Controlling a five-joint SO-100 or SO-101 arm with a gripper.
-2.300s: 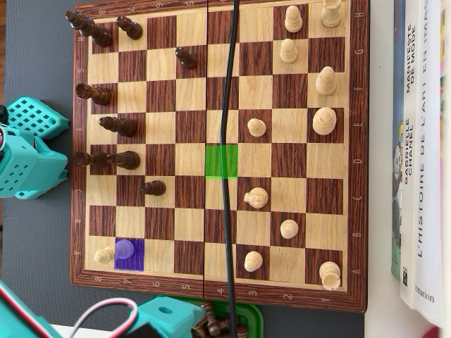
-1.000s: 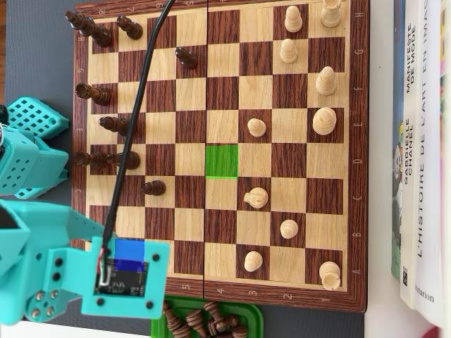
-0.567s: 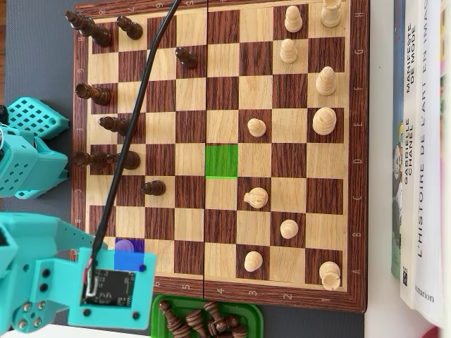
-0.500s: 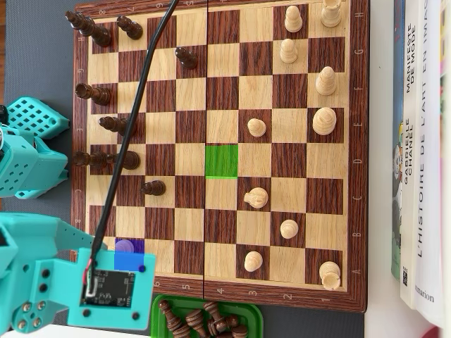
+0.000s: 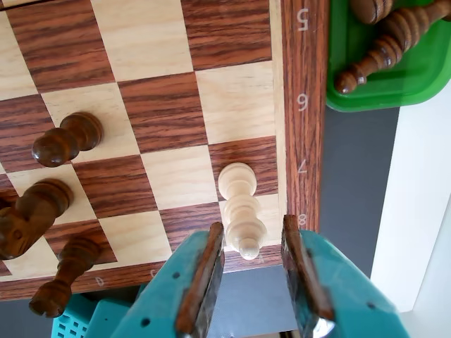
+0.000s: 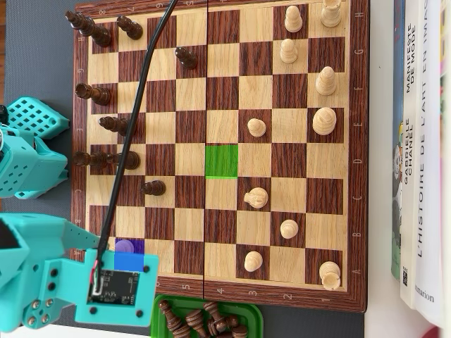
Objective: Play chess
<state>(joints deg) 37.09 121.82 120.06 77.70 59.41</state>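
A pale chess piece [image 5: 239, 204] stands near the corner of the wooden chessboard [image 5: 162, 113], by the border numbers 7 and 8. My gripper [image 5: 252, 227] is open, and its teal fingers [image 5: 204, 274] flank the piece's top with a gap on both sides. In the overhead view the teal wrist [image 6: 116, 285] covers that bottom-left corner and hides part of the piece. Part of a purple-tinted square [image 6: 125, 246] shows just above the wrist. One square near the board's middle is tinted green [image 6: 221, 160].
Dark pieces [image 6: 106, 127] stand along the board's left side and pale pieces [image 6: 289, 127] on its right half. A green tray [image 6: 246, 313] of captured dark pieces sits below the board. Books [image 6: 423, 155] lie at the right. A black cable [image 6: 141, 105] crosses the board.
The arm swung in over the bottom-left corner, then drew back slightly toward the bottom edge, uncovering part of the purple square. The cable moved left with it. No piece on the board has moved.
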